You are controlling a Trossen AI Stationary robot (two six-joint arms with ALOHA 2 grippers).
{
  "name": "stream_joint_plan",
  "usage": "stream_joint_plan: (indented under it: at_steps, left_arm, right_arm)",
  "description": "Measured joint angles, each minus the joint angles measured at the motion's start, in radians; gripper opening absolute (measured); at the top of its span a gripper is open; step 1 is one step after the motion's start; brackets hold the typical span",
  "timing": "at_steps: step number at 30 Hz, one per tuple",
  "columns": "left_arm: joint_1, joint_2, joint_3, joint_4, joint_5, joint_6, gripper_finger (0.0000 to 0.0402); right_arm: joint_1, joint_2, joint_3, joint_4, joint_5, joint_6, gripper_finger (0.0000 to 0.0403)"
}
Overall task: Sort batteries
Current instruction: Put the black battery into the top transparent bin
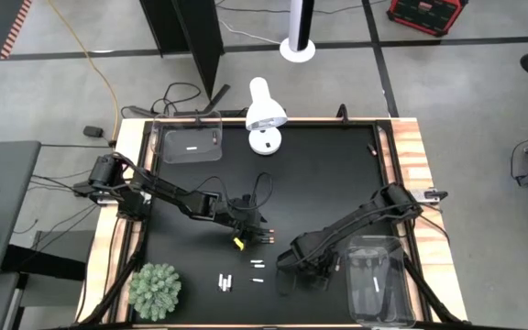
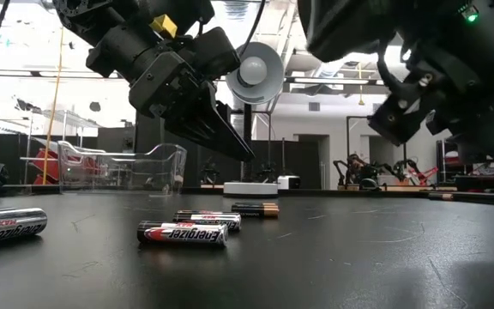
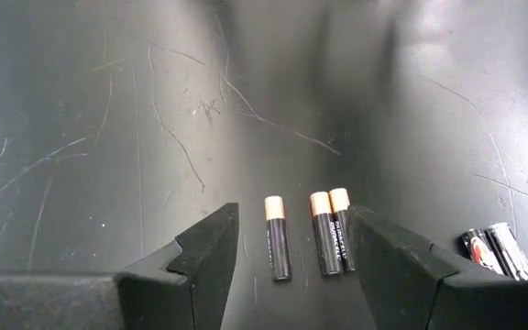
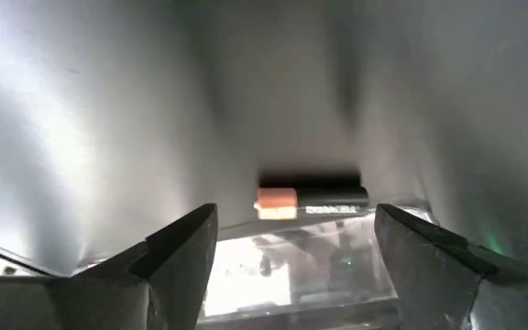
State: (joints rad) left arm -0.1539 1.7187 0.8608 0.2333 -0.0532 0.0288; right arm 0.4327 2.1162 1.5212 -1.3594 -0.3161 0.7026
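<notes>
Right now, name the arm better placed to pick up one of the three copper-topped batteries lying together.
Left. The left gripper hangs open right over the three dark copper-topped batteries, which lie between its fingers. The right gripper is off to the side, near the clear bin.

1. High view: batteries (image 1: 226,281) near the table's (image 1: 319,174) front edge are too small to read; brand and polarity can't be told.
2. High view: right gripper (image 1: 302,273) is a dark mass on the dark table; finger gap can't be told there.
3. Low view: silver battery (image 2: 7,225) cut off by the left edge.
4. Low view: right arm (image 2: 436,69) blurred, cut off by the top and right edges.
5. Left wrist view: two batteries (image 3: 498,252) partly hidden behind one finger (image 3: 401,270).
6. Right wrist view: bin (image 4: 291,266) wall blurred; contents can't be told.
7. High view: right bin (image 1: 374,280) cut off by the bottom edge.
</notes>
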Motion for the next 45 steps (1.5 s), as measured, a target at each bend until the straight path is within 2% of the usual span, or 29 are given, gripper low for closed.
stream_joint_plan:
  at_steps: [18, 26, 45]
  left_arm:
    - [0.000, 0.000, 0.000, -0.018, 0.001, -0.011, 0.0198]
    - [0.000, 0.000, 0.000, -0.018, 0.001, -0.011, 0.0198]
    - [0.000, 0.000, 0.000, -0.019, 0.001, -0.011, 0.0198]
  right_arm:
    - [-0.012, 0.000, -0.073, 0.037, -0.029, -0.030, 0.0356]
    - [-0.013, 0.000, -0.073, 0.092, -0.029, -0.030, 0.0358]
    - [-0.014, 0.000, -0.103, 0.087, -0.051, -0.039, 0.0358]
